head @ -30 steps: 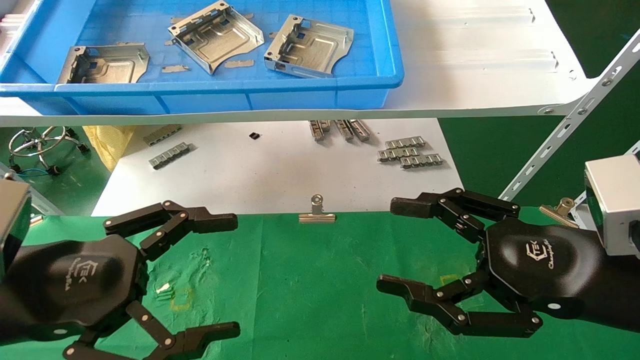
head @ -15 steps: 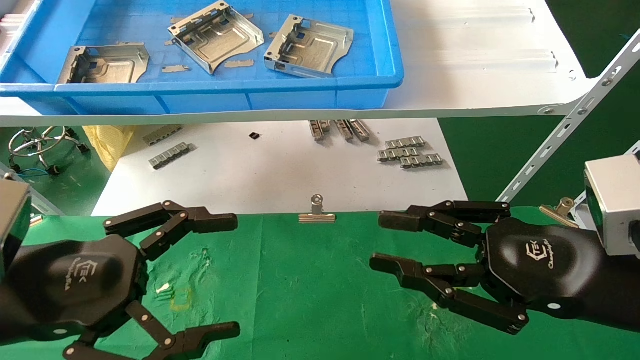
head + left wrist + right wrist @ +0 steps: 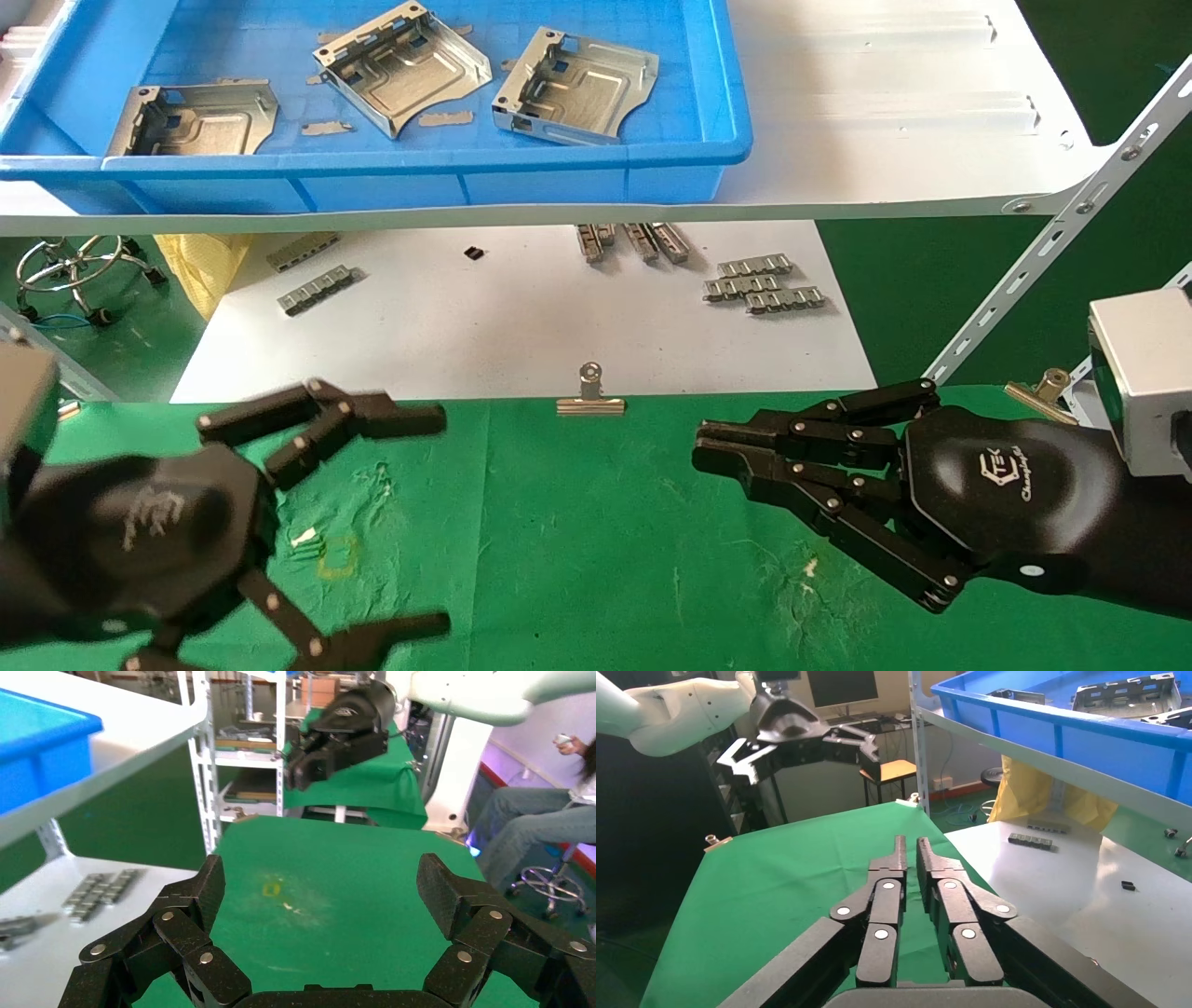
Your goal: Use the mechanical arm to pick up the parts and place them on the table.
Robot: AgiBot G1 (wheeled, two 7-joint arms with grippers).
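Right gripper (image 3: pixel 736 447): two fingers (image 3: pixel 891 881) pressed together and straight, nothing between them. It hovers over the table (image 3: pixel 577 522) at centre right of the head view. Judgement: a closed, empty hand high over the cloth suits neither a grasp nor a release; the fingers would have to spread before any pickup.

Left gripper (image 3: pixel 410 522): fingers (image 3: pixel 190 903) spread wide, empty, at lower left of the head view over the cloth. Blurred there, so likely in motion. Spread posture reads as ready to reach.

The parts (image 3: pixel 400 65): three brackets, all lying in the blue tray (image 3: pixel 521 172) at the top of the head view, none on the green cloth. Task judged not yet begun in effect.

Obstacles: the tray sits on the white shelf board (image 3: pixel 885 112), raised above the table; the tray wall and the shelf edge lie between either hand and the brackets, so a reach must go up and over. A slanted shelf brace (image 3: pixel 1052 252) stands at the right, near the right arm.

Surroundings: silver binder clip (image 3: pixel 589 396) on the cloth's far edge at centre; small ribbed strips (image 3: pixel 764 284) on the lower white surface below the shelf.
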